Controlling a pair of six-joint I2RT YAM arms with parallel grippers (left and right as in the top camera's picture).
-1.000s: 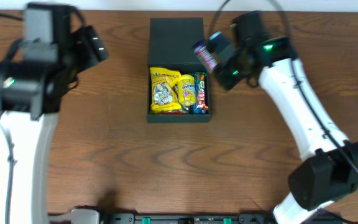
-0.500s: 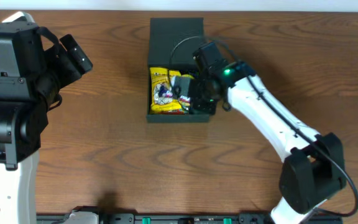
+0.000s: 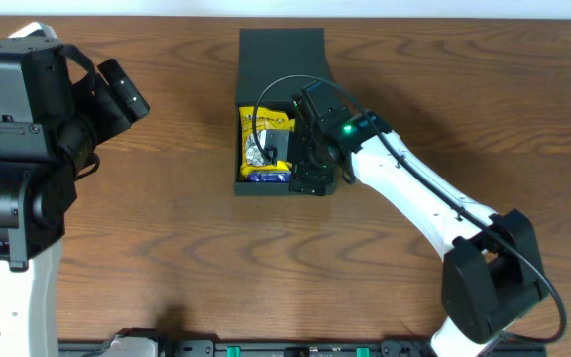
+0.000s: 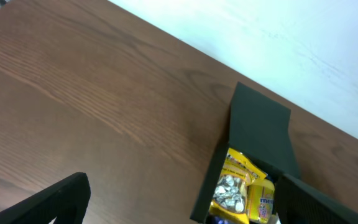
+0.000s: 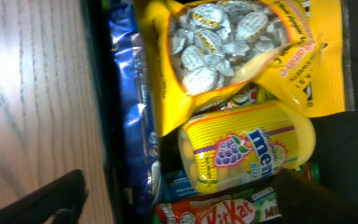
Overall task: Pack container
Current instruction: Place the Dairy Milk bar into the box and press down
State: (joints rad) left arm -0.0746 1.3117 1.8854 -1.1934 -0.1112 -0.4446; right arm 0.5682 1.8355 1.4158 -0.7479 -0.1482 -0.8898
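Observation:
The container (image 3: 281, 55) is a dark box on the table with its flap lid folded back. Inside lie a yellow bag of silver-wrapped sweets (image 5: 241, 56), a yellow Mentos tub (image 5: 247, 149), a KitKat bar (image 5: 229, 214) and a blue packet (image 5: 132, 124) against the box wall (image 5: 101, 93). My right gripper (image 3: 305, 159) hangs low over the box's right half, open, one finger (image 5: 58, 196) over the table outside the wall and the other inside. My left gripper (image 3: 132, 94) is open well left of the box, holding nothing; its view shows the container (image 4: 260, 124) ahead.
Brown wooden table (image 3: 167, 238) all round the box. The right arm (image 3: 424, 198) slants from the near right edge to the box. A white wall (image 4: 278, 31) runs behind the table's far edge.
My right gripper came down and left into the box with the blue packet and opened; the packet now lies along the box wall. The left arm shifted earlier and has since held still.

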